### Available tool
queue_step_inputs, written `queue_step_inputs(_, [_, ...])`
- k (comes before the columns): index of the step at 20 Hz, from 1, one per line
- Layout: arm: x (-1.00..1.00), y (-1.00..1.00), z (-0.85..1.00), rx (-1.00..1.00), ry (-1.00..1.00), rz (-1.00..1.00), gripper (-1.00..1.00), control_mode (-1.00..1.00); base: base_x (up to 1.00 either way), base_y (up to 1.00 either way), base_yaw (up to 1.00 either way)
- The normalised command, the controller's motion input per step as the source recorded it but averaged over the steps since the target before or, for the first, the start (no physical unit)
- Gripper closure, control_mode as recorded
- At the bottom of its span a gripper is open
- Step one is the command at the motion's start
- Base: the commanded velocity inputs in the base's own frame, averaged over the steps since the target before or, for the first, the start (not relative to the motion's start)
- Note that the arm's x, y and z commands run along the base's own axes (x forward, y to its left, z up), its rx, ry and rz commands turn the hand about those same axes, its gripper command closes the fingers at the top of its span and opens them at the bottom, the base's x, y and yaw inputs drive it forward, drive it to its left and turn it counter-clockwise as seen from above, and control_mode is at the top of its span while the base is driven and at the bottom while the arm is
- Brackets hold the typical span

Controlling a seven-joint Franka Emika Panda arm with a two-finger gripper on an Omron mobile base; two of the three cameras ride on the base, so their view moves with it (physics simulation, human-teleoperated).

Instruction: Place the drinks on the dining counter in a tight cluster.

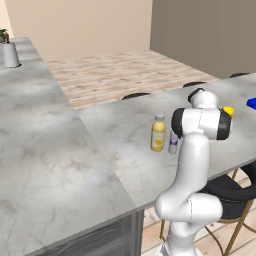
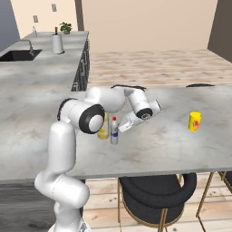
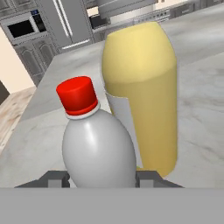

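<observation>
A slim silver-grey bottle with a red cap [image 3: 98,148] stands upright between my fingertips, and my gripper [image 3: 101,177] is shut on its body. Right behind it, nearly touching, is the wider yellow bottle with a pale cap [image 3: 144,87]. Both drinks sit on the dining counter [image 2: 172,145]. From the right base, the silver bottle [image 2: 114,131] is just right of the yellow one [image 2: 103,129], and my gripper [image 2: 121,128] reaches it from the right. From the left base, the yellow bottle [image 1: 158,133] is in plain sight and the silver one [image 1: 173,142] is partly behind my arm.
A small yellow container [image 2: 195,121] stands further right on the slab, with a blue object [image 1: 252,103] beyond it. Dark stools [image 2: 154,190] are tucked under the near edge. A sink [image 2: 13,54], a white canister [image 2: 57,44] and a potted plant [image 2: 65,28] sit far back left.
</observation>
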Motion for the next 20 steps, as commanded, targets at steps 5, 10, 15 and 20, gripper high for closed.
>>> queue_step_inputs(5, [0.0, 0.0, -0.18, 0.0, -0.04, 0.0, 1.0, -1.0, 0.0, 0.0, 0.0])
queue_step_inputs(10, [0.0, 0.0, -0.13, 0.0, -0.04, 0.0, 1.0, -1.0, 0.0, 0.0, 0.0])
queue_step_inputs(15, [0.0, 0.0, 0.0, 0.0, 0.0, 0.0, 1.0, -1.0, 0.0, 0.0, 0.0])
queue_step_inputs(20, [0.0, 0.0, 0.0, 0.0, 0.0, 0.0, -1.0, -1.0, 0.0, 0.0, 0.0])
